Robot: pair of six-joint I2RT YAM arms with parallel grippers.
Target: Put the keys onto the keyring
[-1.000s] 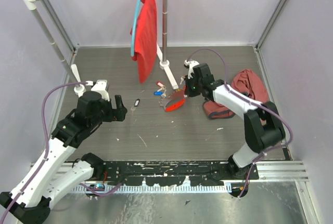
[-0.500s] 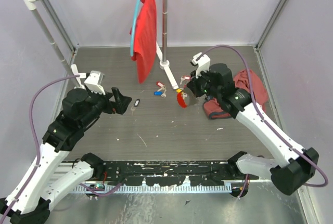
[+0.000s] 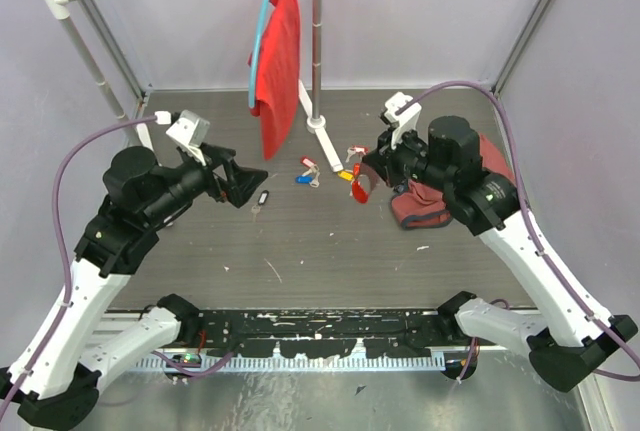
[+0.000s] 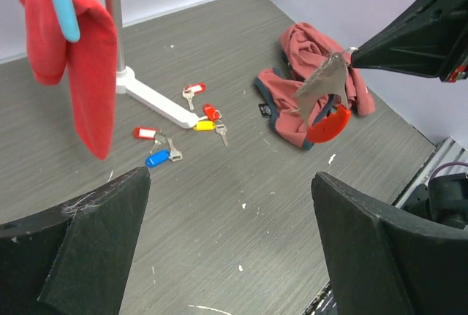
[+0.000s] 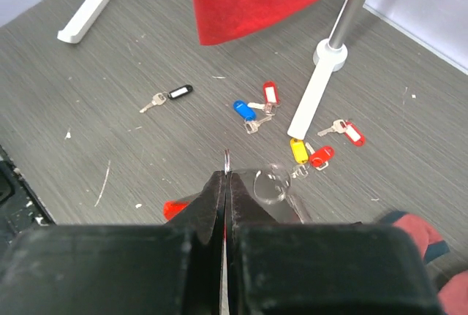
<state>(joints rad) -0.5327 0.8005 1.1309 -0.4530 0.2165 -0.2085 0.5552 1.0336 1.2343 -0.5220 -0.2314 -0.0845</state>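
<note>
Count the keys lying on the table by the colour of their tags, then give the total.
Red-tagged keys: 3
Blue-tagged key: 1
Yellow-tagged key: 1
Black-tagged key: 1
Total: 6 keys

keyring (image 5: 172, 209): mostly hidden beneath closed right gripper (image 5: 225, 177), only red sliver and ring top visible | left fingers (image 4: 95, 245): cut off at frame bottom | cloth (image 5: 420, 234): cropped beside right gripper | keys (image 5: 252, 121): teeth too small to tell

Overhead camera looks down from behind; both wrist cameras overlook the same keys (image 5: 242, 108).
</note>
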